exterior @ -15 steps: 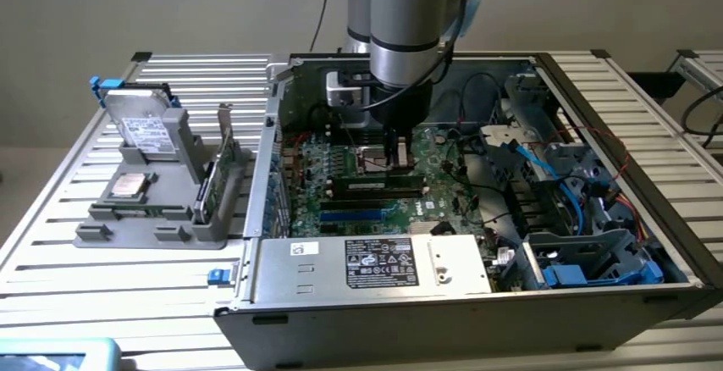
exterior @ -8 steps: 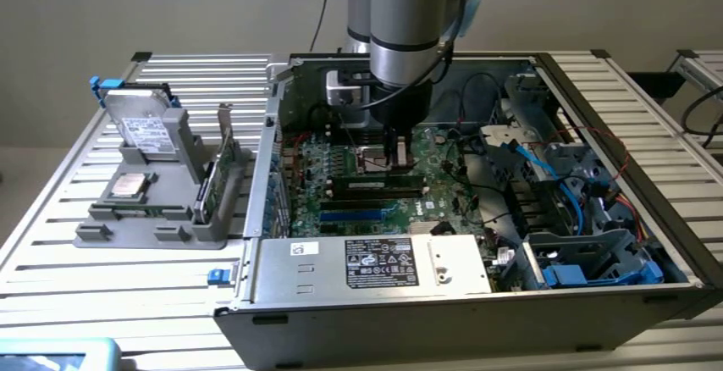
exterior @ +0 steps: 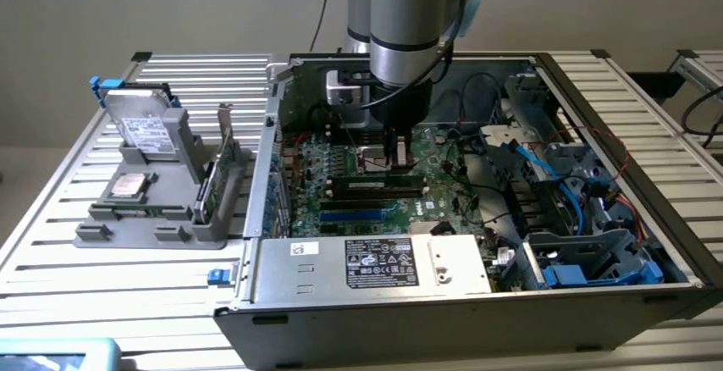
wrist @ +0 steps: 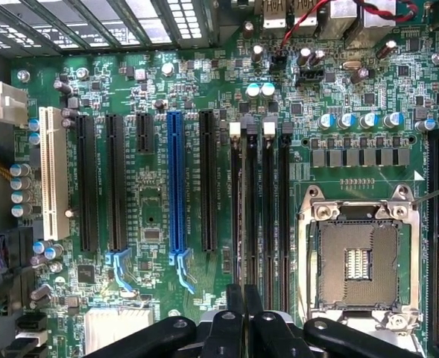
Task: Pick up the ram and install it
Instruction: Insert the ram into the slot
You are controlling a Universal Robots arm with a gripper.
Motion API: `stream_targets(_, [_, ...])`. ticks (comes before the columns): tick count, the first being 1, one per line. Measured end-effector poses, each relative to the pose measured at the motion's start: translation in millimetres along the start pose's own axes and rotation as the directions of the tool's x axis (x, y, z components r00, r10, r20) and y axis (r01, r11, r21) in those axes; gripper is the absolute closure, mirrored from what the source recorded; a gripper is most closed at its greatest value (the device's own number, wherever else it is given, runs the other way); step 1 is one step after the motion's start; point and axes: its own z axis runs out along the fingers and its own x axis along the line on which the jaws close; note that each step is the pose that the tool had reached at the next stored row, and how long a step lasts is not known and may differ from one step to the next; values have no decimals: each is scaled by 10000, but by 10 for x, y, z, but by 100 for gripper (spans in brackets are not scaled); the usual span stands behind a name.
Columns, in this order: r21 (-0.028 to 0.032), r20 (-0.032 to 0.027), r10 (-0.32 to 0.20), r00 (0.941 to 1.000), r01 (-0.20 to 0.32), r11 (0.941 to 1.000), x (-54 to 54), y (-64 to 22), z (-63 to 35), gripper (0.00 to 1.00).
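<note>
We're seeing the gripper [exterior: 397, 166] reaching down into the open PC case [exterior: 452, 337] with its fingertips [wrist: 235, 302] pinched together, and we're not spotting anything clamped between them. Just beneath the tips, the ram [exterior: 377, 186] is standing on edge in the bank of memory slots [wrist: 267, 224]. So we're guessing this is the seating stage, not the pickup. Whether the tips are actually touching the stick's top edge, we can't tell.

What this step is calling for, we're thinking, is a straight push down in line with the slot. No sideways lean, and the white end clips [wrist: 235, 128] need to stay free to snap shut.

Room-wise, the empty CPU socket [wrist: 357, 261] is sitting just beside the fingers, and its metal frame is the closest edge to mind. On the other side of the memory slots, the blue PCIe slot [wrist: 176, 179] and its black neighbours are lying low on the board, so they aren't crowding anything. Further out, the power supply [exterior: 373, 263], the loose cables [exterior: 565, 189] and the drive cage [exterior: 587, 252] are staying well apart from the tool, and straight up is looking wide open.
</note>
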Motion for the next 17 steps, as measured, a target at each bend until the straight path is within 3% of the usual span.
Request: stream_targets(17, [59,-79,-4,10000,5,10000,2,0,1,88])
